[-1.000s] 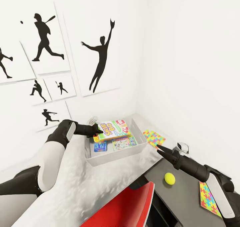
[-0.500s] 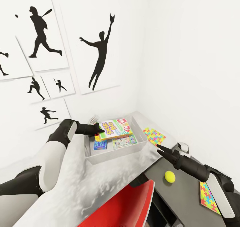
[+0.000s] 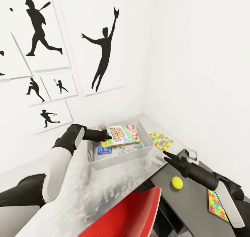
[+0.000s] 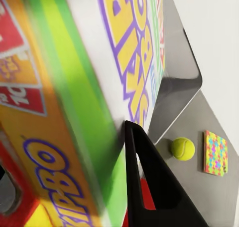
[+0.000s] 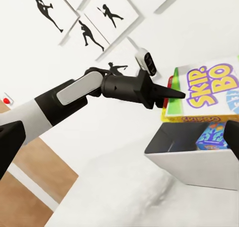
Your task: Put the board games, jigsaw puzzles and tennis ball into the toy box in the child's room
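My left gripper [image 3: 106, 135] is shut on the edge of the green-yellow-red Skip-Bo board game [image 3: 123, 134] and holds it tilted just above the toy box [image 3: 118, 162]. One dark finger [image 4: 149, 177] presses against the board game [image 4: 99, 87]. A blue board game [image 3: 104, 148] and another printed one [image 3: 130, 147] lie flat inside the toy box. One jigsaw puzzle [image 3: 160, 140] lies on the light table right of the toy box. The tennis ball [image 3: 177, 182] and a second jigsaw puzzle [image 3: 217, 205] rest on the lower dark section. My right gripper [image 3: 165, 156] hovers open above the ball, holding nothing.
A red chair [image 3: 128, 216] stands tucked under the table's near edge. The white wall with black sports silhouettes [image 3: 104, 56] runs close behind the toy box, and the room corner closes the far right. A small white device [image 3: 190, 153] sits on my right gripper.
The head view has shifted slightly. My left gripper has carried the Skip-Bo game a little to the right, further over the toy box. The right arm has stayed put.
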`<state>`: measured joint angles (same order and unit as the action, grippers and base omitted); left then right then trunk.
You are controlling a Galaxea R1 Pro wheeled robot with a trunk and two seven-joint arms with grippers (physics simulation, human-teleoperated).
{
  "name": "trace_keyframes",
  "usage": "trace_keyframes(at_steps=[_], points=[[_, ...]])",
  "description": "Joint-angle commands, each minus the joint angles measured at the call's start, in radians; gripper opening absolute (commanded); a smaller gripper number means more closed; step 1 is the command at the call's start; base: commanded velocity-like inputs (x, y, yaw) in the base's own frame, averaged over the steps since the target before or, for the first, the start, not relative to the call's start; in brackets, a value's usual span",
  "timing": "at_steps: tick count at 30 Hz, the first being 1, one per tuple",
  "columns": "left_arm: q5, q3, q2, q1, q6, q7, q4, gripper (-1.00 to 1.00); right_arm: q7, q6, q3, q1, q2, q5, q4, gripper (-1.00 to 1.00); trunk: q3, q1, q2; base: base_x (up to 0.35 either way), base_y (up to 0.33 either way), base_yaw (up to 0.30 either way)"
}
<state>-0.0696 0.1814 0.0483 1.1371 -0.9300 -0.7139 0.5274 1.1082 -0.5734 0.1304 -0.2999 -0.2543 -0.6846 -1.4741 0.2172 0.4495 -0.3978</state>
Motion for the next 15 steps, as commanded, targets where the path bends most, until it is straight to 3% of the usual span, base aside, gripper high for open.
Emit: trace_keyframes(at_steps=[1,15], points=[[-0.007,0.006,0.001,0.001,-0.006,-0.007,0.001,-1.0,0.0,-0.008,0.0,-0.001,0.0,-0.006,0.0,1.0,0.004,0.001,-0.002,0.0,0.0,0.0],[-0.013,0.0,0.001,0.001,-0.002,-0.004,0.0,-1.0,0.001,-0.008,0.0,-0.001,0.0,-0.007,0.0,1.0,0.026,0.001,-0.002,0.0,0.0,0.0]])
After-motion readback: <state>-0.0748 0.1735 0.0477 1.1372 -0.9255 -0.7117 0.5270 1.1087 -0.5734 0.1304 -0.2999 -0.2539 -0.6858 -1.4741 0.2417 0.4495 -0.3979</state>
